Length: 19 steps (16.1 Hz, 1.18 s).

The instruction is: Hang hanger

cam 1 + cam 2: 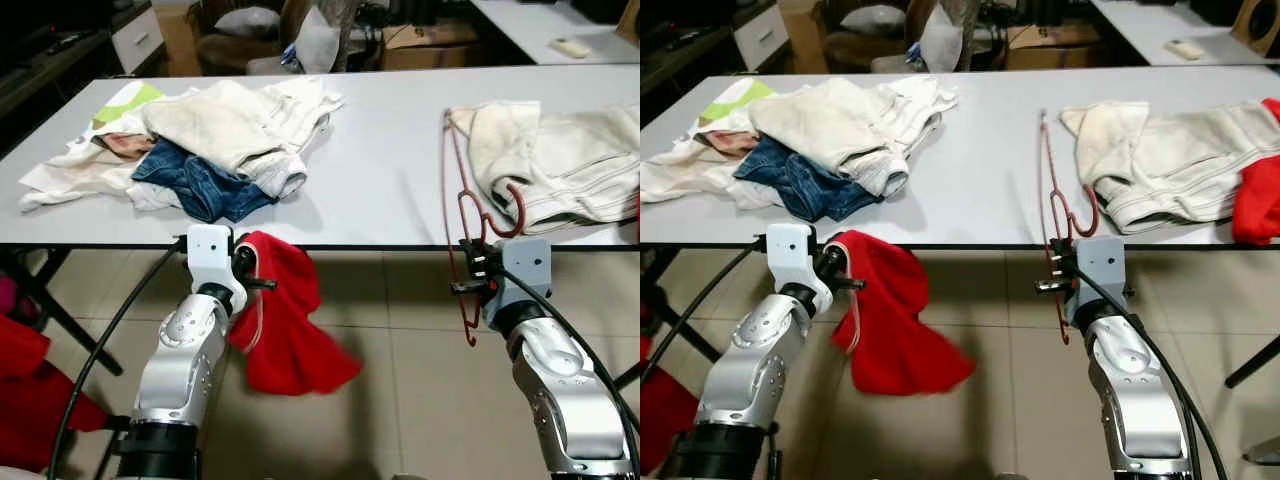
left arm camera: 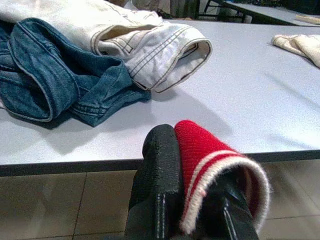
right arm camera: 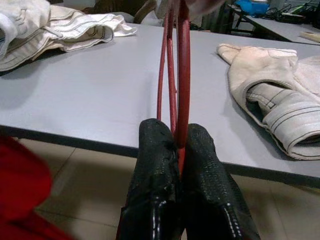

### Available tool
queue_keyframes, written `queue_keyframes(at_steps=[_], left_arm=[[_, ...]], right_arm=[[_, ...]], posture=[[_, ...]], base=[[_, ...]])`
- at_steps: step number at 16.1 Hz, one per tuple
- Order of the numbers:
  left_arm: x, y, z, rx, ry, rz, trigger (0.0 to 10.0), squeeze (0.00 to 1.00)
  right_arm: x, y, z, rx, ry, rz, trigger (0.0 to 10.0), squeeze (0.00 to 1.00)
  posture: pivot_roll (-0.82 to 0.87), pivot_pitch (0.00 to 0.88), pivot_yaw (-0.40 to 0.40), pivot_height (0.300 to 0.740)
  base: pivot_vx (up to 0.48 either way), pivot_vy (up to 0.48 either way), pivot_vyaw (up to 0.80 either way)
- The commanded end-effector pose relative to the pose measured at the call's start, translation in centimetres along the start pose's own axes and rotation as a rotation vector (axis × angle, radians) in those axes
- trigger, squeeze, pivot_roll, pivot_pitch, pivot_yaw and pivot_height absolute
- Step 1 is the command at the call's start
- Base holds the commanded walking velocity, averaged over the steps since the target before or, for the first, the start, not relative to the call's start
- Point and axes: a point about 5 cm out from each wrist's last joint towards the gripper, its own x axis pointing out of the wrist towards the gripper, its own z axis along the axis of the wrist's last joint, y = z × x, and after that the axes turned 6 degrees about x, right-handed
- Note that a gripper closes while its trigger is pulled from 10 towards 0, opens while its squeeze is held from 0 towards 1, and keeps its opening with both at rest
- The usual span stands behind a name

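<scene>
Right gripper (image 1: 468, 268) pinching red hanger (image 1: 452, 190), fingers pressed together on wire; hanger upright, long axis vertical, at near table (image 1: 380, 180) edge. Left gripper (image 1: 258, 268) clamped on red garment (image 1: 290, 320) drooping below table edge, beside hanger's left

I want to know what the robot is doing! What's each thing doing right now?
Left gripper: shut on red garment, hanging below table edge.
Right gripper: shut on red hanger, held upright.
Jeans: crumpled on table.
Cream clothes: heaped on table.
</scene>
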Motion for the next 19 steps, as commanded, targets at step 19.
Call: queue_keyframes(at_steps=[19], left_arm=[[0.5,0.9,3.7,-0.002,-0.130,-0.020,10.0,0.00]], right_arm=[[0.3,0.6,2.7,-0.067,-0.057,0.087,10.0,0.00]], posture=[[-0.10,0.012,0.093,0.740]], base=[[0.093,0.187,-0.27]])
